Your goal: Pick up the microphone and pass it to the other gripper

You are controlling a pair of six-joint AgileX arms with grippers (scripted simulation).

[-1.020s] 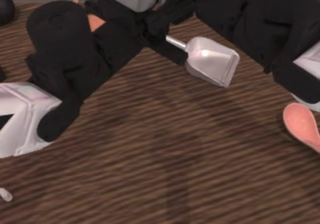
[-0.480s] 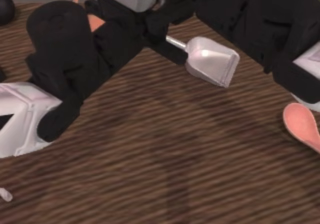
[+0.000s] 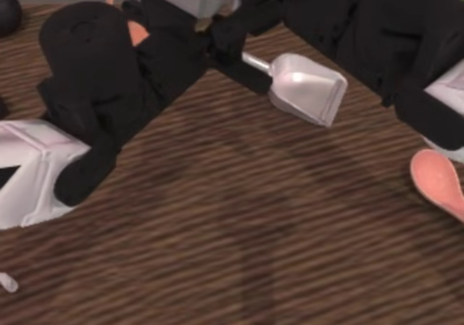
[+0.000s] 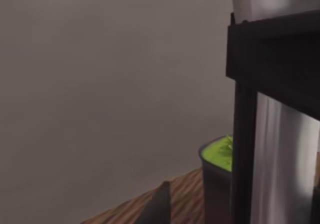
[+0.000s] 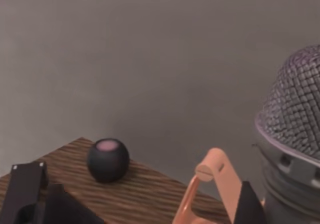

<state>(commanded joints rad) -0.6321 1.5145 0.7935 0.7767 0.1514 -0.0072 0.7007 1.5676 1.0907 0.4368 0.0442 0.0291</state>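
Above the silver scoop [image 3: 304,87], both arms are meeting; the microphone [image 5: 292,134] is looming beside the right claw, whose grip cannot be told.

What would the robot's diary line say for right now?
microphone: mesh head close in right wrist view | left arm, right arm: meeting at top view's top | grip: unseen | scoop: on table

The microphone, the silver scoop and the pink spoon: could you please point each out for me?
microphone [image 5: 295,109]: right wrist view, on its grey mesh head.
silver scoop [image 3: 308,87]: top view, on its bowl.
pink spoon [image 3: 437,178]: top view, on its bowl.
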